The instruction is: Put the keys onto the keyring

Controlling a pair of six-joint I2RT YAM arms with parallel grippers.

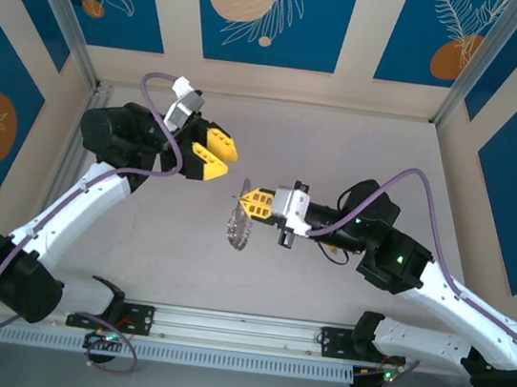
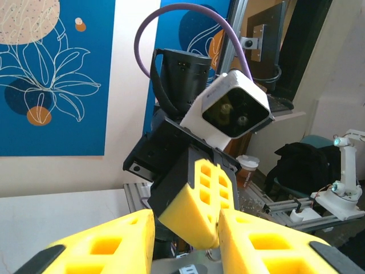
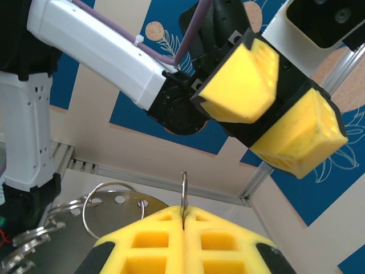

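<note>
- Right pincer (image 1: 256, 200): fingers pressed together and clamped on a thin metal strip (image 3: 183, 191), which stands edge-on out of the tips. Can't tell if that's ring wire or a key blade.
- keyring (image 1: 237, 227) hangs off that grip, just below the fingertips, over the middle of the table (image 1: 342, 148). It looks clear of the surface, but I'm not certain.
- From overhead the flat disc reads as a narrow sliver, so I'd judge it hangs near vertical. Its long axis runs far-to-near, slightly tilted.
- small metal rings line the disc's edge, away from the clamp.
- Left pincer (image 1: 225, 154): jaws apart, nothing between them. It sits near the right one without touching, up and to the left of it overhead, tips aimed at the clamped strip.
- What the next move turns on: the ring lies ahead of the left tips, toward the right arm and the near edge. The right arm is nearer since it's holding the ring, so the left likely has to close in along that line.
</note>
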